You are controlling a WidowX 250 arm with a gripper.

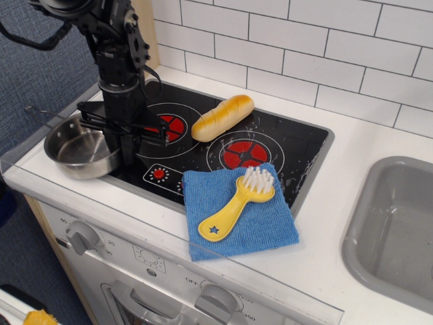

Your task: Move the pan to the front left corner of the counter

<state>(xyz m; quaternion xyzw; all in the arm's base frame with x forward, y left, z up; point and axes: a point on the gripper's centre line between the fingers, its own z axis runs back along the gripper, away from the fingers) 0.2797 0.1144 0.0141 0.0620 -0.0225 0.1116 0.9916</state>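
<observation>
The shiny steel pan (76,147) is at the front left of the white counter (42,175), partly over the left edge of the black cooktop (291,145). Its thin wire handle (42,112) points back and left. My black gripper (120,150) reaches down from the upper left and is shut on the pan's right rim. Whether the pan rests on the counter or hangs just above it I cannot tell. One finger shows outside the pan's wall.
A bread roll (222,116) lies between the two rear burners. A yellow brush (237,202) lies on a blue cloth (260,227) at the cooktop's front. A grey sink (399,230) is on the right. A clear plastic edge (169,233) runs along the front.
</observation>
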